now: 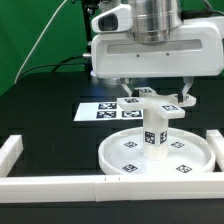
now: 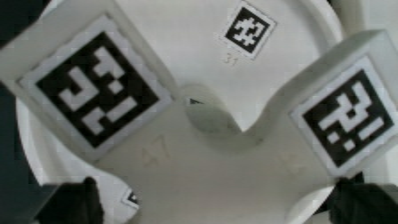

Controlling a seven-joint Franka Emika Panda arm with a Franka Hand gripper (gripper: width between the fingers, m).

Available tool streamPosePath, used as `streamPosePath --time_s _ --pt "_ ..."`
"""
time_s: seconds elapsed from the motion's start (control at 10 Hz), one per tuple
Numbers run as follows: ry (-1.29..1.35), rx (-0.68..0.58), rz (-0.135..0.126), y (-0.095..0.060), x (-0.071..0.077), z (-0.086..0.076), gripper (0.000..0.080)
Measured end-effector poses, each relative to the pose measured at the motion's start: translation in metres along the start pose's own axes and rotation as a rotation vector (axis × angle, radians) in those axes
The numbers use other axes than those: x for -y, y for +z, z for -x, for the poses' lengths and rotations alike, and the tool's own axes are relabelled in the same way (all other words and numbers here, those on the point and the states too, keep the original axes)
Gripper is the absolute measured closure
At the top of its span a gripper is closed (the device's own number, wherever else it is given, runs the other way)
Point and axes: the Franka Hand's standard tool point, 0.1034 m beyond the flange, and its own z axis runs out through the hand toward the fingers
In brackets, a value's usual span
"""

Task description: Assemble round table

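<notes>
My hand [image 1: 153, 100] is pointing straight down over the foot [image 1: 153, 108], which is sitting atop the upright leg [image 1: 154, 135] at the disc's [image 1: 115, 158] centre on the bench [image 1: 45, 80]. The fingers are not gripping the foot. The leg's axis is running vertically, directly below the hand; the marker board [image 1: 100, 110] is lying at eleven o'clock.

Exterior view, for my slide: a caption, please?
Gripper above cross-shaped foot on leg, standing in round disc.

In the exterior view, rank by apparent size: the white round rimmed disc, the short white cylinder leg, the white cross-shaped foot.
1. White round rimmed disc, clearly largest.
2. White cross-shaped foot and short white cylinder leg: look alike; unranked.
</notes>
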Motion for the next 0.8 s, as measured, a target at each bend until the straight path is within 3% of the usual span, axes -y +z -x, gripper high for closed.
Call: streamPosePath --time_s 0.2,0.8 --pt "0.001 -0.006 -0.002 -0.002 -0.0003 -0.0017 0.0381" --pt "0.001 -0.006 -0.002 -0.0021 -0.0003 -0.0017 0.0381"
